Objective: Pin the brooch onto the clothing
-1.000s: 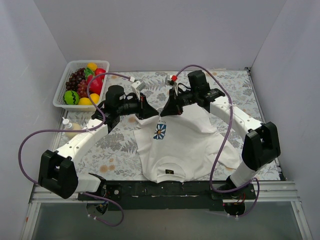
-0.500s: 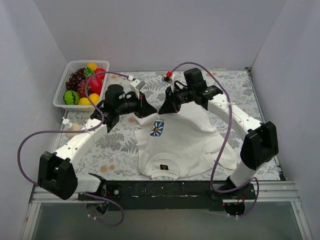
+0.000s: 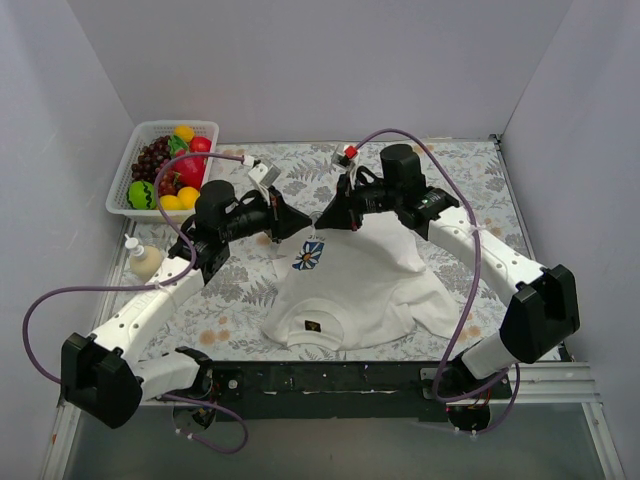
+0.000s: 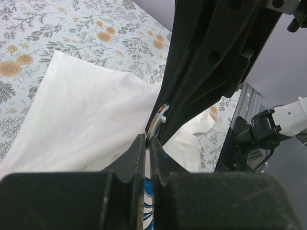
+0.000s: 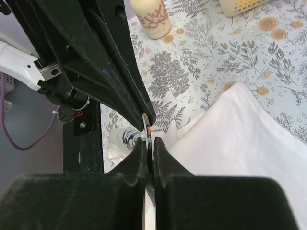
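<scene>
The white T-shirt (image 3: 360, 285) lies on the floral table, its chest part pulled up into a peak between my two grippers. Its blue-and-white flower print (image 3: 308, 255) hangs just below them, and the dark neck label (image 3: 314, 326) is near the front. My left gripper (image 3: 300, 222) is shut on a fold of the shirt (image 4: 86, 120) beside the print. My right gripper (image 3: 326, 218) faces it tip to tip and is shut on the brooch (image 5: 149, 130), seen edge-on with an orange rim. The brooch also shows in the left wrist view (image 4: 159, 116), touching the fabric.
A white basket (image 3: 127, 190) of toy fruit stands at the far left. A small cream bottle (image 3: 143, 260) stands left of the left arm; it also shows in the right wrist view (image 5: 152, 14). Purple cables loop over both arms.
The shirt has been drawn up a little, and its collar slid slightly left and back from the front edge. Both grippers stay tip to tip at the print.
</scene>
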`<act>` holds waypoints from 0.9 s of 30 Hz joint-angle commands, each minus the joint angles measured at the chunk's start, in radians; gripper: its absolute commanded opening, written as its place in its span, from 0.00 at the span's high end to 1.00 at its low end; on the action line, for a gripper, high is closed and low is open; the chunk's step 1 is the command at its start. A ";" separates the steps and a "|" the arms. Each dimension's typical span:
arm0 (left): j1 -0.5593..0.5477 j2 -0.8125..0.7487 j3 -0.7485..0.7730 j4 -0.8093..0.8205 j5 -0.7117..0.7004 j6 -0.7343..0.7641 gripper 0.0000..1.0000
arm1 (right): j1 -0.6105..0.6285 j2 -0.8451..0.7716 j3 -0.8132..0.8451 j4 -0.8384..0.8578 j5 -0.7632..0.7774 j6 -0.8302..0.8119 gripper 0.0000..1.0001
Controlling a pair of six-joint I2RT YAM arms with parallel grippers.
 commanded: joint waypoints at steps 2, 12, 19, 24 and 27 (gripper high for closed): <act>-0.046 -0.108 -0.010 0.138 0.118 -0.078 1.00 | -0.041 -0.007 -0.066 0.191 0.115 -0.011 0.99; -0.045 -0.118 -0.037 0.170 0.062 -0.094 1.00 | -0.046 -0.048 -0.132 0.297 -0.044 -0.051 0.99; -0.045 -0.115 -0.039 0.167 0.043 -0.093 1.00 | -0.058 -0.116 -0.188 0.372 -0.104 -0.078 0.74; -0.045 -0.108 -0.044 0.169 0.037 -0.091 1.00 | -0.061 -0.146 -0.214 0.400 -0.121 -0.081 0.43; -0.043 -0.107 -0.048 0.169 0.034 -0.091 1.00 | -0.066 -0.165 -0.232 0.415 -0.138 -0.086 0.37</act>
